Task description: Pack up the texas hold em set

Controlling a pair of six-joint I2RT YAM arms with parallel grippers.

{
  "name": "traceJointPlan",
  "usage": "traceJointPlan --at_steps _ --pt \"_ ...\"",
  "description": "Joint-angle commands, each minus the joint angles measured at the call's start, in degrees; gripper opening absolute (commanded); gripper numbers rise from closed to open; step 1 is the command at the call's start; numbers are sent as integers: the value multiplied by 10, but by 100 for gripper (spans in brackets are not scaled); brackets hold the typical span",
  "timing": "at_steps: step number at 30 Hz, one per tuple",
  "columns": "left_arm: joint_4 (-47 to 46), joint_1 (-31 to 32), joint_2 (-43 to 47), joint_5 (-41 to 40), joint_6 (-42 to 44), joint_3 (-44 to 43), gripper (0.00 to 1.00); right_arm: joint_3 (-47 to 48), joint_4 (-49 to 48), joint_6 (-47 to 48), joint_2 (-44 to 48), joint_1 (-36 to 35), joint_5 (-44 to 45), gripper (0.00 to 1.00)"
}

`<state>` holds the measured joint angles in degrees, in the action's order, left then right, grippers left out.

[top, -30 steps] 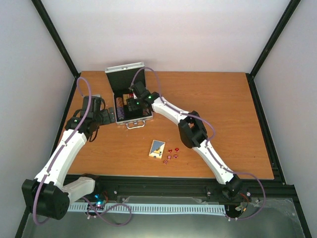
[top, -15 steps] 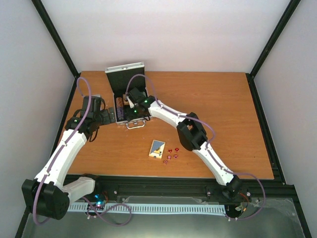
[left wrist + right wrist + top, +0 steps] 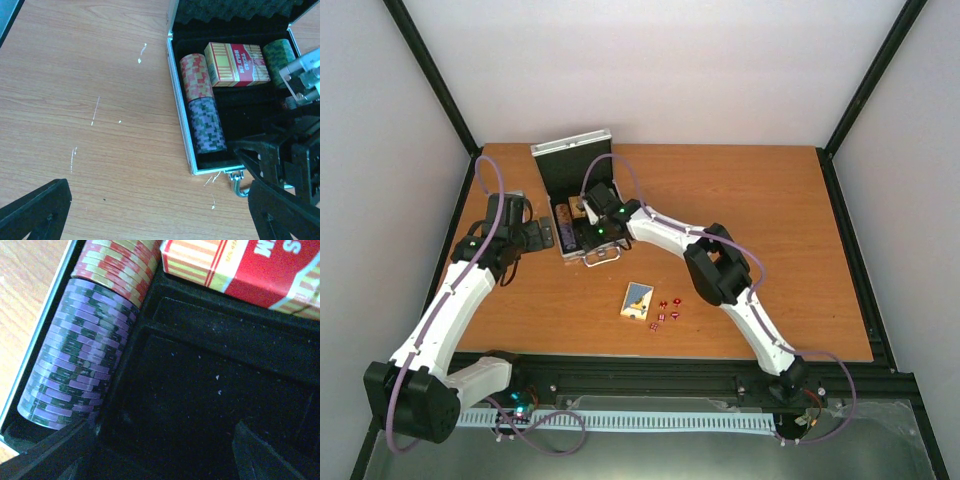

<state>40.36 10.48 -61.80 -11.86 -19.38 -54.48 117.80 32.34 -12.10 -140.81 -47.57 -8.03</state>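
The silver briefcase (image 3: 570,160) stands open at the back left of the table, its rim (image 3: 181,135) near my left gripper. Its black tray holds a red chip stack (image 3: 197,75), a purple chip stack (image 3: 206,125), a green chip stack (image 3: 277,52) and the red card deck (image 3: 235,64). My right gripper (image 3: 585,238) is down inside the case, open over an empty black compartment (image 3: 210,390) beside the purple stack (image 3: 75,375). My left gripper (image 3: 160,220) hangs open over bare table left of the case. The blue-yellow deck (image 3: 637,300) and tiny red dice (image 3: 666,310) lie on the table.
The case's metal handle (image 3: 239,182) juts from its front edge toward the arms. The table's left edge (image 3: 470,215) and a black frame post lie close behind my left arm. Bare wood (image 3: 770,220) spreads to the right of the case.
My right gripper has swung toward the case's front, lower into the tray. The case has turned slightly. My left arm has stayed put.
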Motion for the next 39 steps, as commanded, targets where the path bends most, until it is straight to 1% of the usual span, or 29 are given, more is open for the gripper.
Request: traceJointPlan --at_steps 1,12,15,17,21,28,30,34,39 --pt "2 -5 7 7 -8 -6 100 -88 90 -3 2 -28 -20 78" --pt "6 -5 25 15 -8 17 100 -234 61 -16 119 -44 -16 78" --pt "7 -4 24 16 -10 18 100 -248 56 -5 148 -45 -7 78" --pt "6 -5 24 19 -12 18 100 -246 46 3 167 -44 15 79" --pt "2 -5 21 19 -15 20 100 -217 12 21 183 -44 64 80" --pt "5 -5 19 23 -18 27 100 -133 -35 21 152 -42 143 80" --pt "7 -5 19 20 -17 29 100 -105 -37 23 128 -39 136 80" --pt "7 -5 15 18 -18 30 100 -22 -4 22 62 -32 103 80" --pt "15 -5 10 16 -21 25 100 22 1 35 19 -30 84 80"
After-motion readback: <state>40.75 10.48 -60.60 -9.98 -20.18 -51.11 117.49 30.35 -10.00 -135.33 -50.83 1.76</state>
